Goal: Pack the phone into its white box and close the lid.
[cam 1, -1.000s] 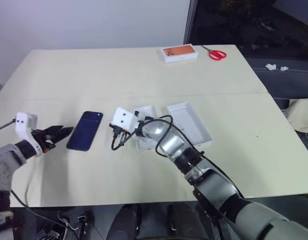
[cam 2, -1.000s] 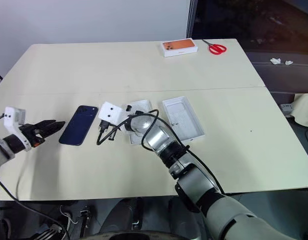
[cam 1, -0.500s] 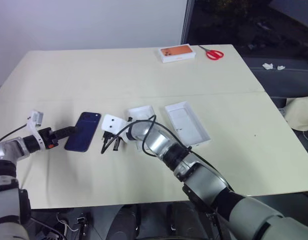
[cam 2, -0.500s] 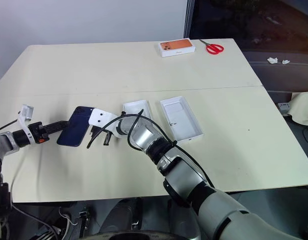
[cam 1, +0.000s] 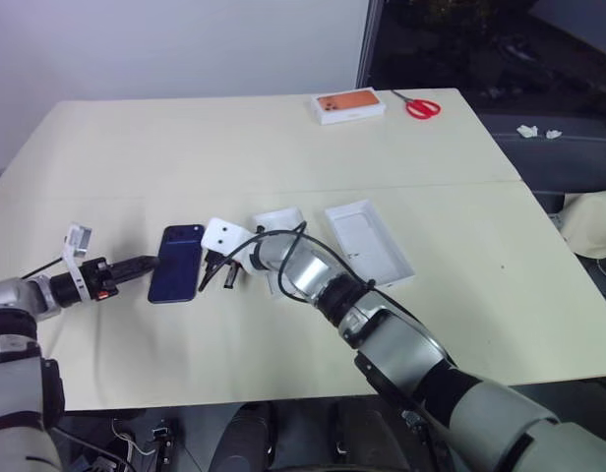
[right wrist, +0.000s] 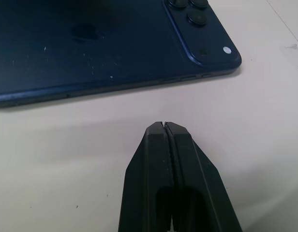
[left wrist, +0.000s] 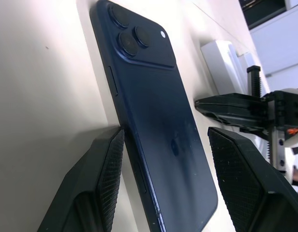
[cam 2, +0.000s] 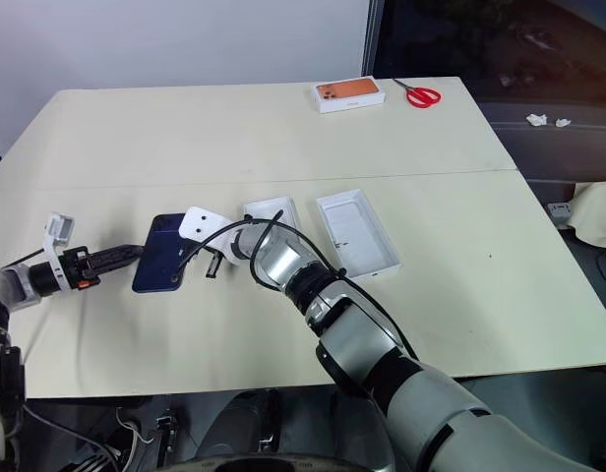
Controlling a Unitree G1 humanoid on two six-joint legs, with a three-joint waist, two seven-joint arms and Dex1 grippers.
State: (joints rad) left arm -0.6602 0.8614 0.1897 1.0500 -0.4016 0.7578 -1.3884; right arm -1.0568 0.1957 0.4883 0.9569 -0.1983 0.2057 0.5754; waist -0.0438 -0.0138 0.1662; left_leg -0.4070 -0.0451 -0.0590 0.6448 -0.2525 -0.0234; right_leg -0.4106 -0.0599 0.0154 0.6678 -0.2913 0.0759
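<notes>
The table carries the open white box; well to its left lies the phone, back up. The left gripper is at the phone's left edge, fingers apart; the right gripper, pinched together, waits beside its long edge. The left fingers should close squarely across the phone's edges before lifting.

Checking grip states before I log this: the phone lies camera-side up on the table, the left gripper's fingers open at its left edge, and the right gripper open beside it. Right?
Not quite: the right gripper is shut, its two fingers pressed together beside the phone, as the right wrist view shows. The rest holds: the phone lies camera-side up on the table, and the left gripper is open, at the phone's left edge.
</notes>
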